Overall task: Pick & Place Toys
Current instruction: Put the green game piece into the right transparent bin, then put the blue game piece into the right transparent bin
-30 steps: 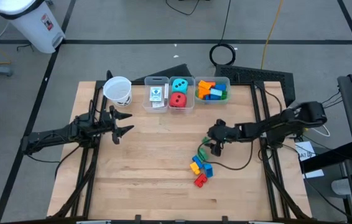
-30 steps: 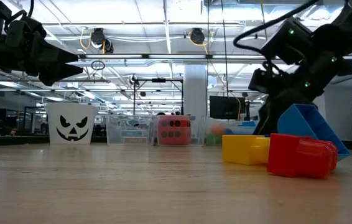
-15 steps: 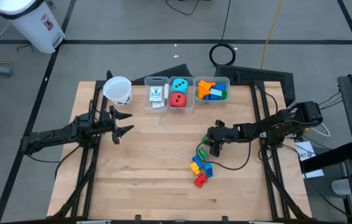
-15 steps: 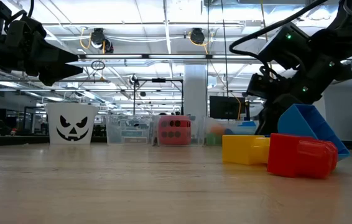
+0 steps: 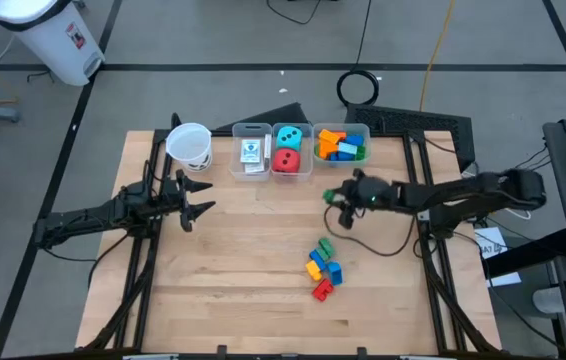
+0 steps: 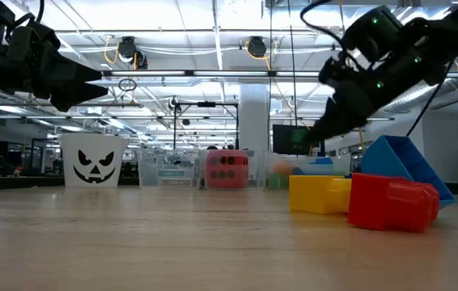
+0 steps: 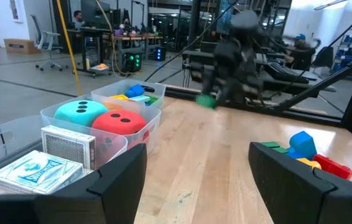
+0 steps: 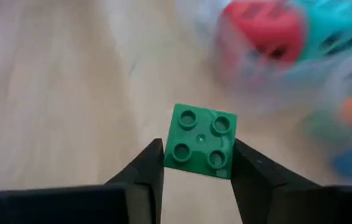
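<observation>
— Where's the right hand (image 5: 335, 196)?

— Above the bench (image 5: 243, 270), near the bin of bricks (image 5: 341, 148), clamped on a green brick (image 8: 199, 140).

— The other toys?

— Teal die (image 5: 288, 137) and red die (image 5: 286, 159) share the middle bin (image 5: 287, 176), card packs (image 5: 252, 153) the next. A small heap of bricks (image 5: 322, 270) lies loose on the wood.

— And the left hand (image 5: 195, 200)?

— By the paper cup (image 5: 190, 146), fingers apart, holding nothing.

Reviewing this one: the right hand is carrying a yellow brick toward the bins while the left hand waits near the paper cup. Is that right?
Not quite: the brick in the right hand is green, not yellow, as the right wrist view shows. The rest holds: it is heading toward the bins, and the left hand waits near the paper cup.
</observation>
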You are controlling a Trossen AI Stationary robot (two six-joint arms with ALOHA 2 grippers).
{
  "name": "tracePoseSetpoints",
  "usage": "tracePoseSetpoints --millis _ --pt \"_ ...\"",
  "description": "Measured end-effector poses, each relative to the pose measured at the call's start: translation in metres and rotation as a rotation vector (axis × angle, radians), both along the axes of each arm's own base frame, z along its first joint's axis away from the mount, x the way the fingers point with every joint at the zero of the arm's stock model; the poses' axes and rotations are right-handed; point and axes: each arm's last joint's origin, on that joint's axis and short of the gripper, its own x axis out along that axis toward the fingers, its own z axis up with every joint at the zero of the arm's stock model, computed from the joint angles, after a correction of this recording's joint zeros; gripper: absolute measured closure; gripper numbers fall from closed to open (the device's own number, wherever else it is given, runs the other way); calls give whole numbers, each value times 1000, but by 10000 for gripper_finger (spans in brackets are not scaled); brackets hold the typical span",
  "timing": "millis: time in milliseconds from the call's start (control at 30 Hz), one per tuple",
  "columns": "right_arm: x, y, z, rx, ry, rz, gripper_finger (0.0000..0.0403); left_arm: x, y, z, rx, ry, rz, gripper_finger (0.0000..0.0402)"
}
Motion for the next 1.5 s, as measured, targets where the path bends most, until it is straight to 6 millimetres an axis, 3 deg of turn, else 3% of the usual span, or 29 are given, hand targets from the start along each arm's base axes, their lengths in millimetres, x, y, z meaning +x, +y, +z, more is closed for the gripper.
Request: tracePoseSetpoints --millis 233,433,567,700,1100,1300,1500 --pt "-21 -49 20 -125 -59 -262 297 0 0 0 0 0 0 114" --pt "-39 -90 8 -96 1 -448 290 0 0 0 0 0 0 114" --pt "-43 -105 -1 -62 2 -464 288 0 0 0 0 0 0 114" --pt "-41 -114 -5 -76 -25 -493 261 0 0 0 0 0 0 114" --pt "-36 -109 0 -75 -71 -448 123 0 0 0 0 0 0 114" --pt "-24 -83 15 22 -192 -163 104 0 0 0 0 0 0 114" --pt "-10 -38 27 256 -287 221 114 0 0 0 0 0 0 114"
